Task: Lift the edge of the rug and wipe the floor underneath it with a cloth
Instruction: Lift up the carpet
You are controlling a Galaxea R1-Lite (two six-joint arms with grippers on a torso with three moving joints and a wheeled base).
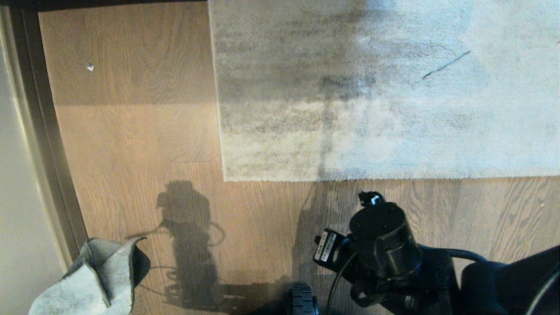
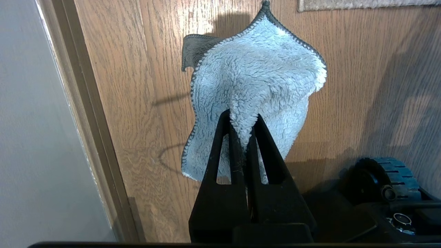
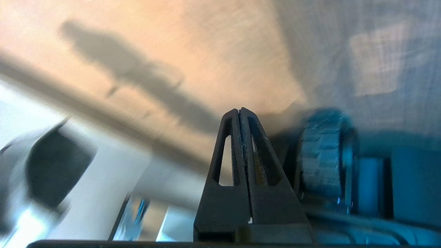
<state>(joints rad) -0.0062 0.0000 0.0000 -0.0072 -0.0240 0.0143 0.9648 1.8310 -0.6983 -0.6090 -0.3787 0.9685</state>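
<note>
Left of the rug edge (image 1: 350, 177), beside the skirting strip (image 1: 52, 144), the cloth (image 2: 255, 89) is held clamped in the left gripper (image 2: 244, 119) above the floor (image 1: 140, 144). The rug edge lies flat on that floor. Below it, the right gripper (image 3: 240, 111) is seen pressed together and empty.

rug (image 1: 385, 87) cropped top and right, cloth (image 1: 94, 284) cut off below

Fluffy fleece cloth (image 2: 255, 82) with stitched edges, matt wood-grain floor (image 1: 131, 144), short-pile mottled rug edge (image 1: 332, 177)
</note>
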